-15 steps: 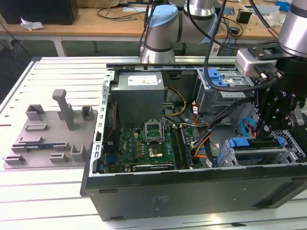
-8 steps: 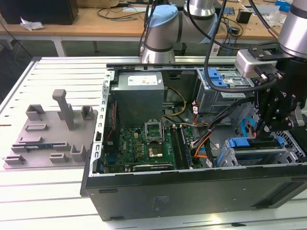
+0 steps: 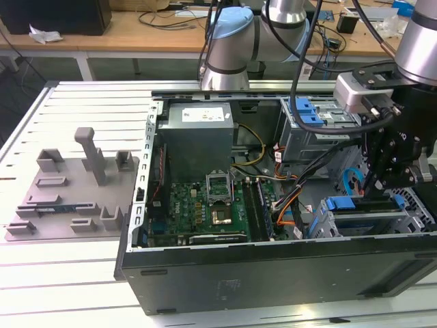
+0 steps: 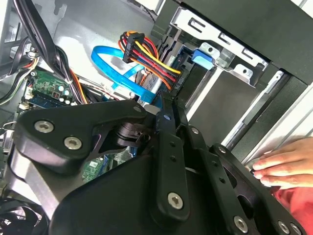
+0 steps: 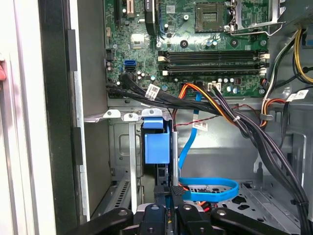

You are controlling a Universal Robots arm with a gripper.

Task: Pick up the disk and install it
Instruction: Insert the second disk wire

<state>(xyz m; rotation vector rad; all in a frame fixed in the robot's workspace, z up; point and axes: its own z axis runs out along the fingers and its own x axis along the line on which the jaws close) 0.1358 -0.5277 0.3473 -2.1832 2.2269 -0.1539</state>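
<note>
Gripper (image 5: 171, 196), black fingers closed together, sits at the blue-bracketed drive (image 5: 157, 147) standing in its grey metal bay (image 5: 120, 147) (a hand (image 4: 281, 169) rests on the table beside the case).

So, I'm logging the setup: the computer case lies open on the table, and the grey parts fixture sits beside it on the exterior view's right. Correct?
Not quite. The computer case lies open on the table, but the grey parts fixture sits beside it on the exterior view's left; the exterior view shows this.
</note>
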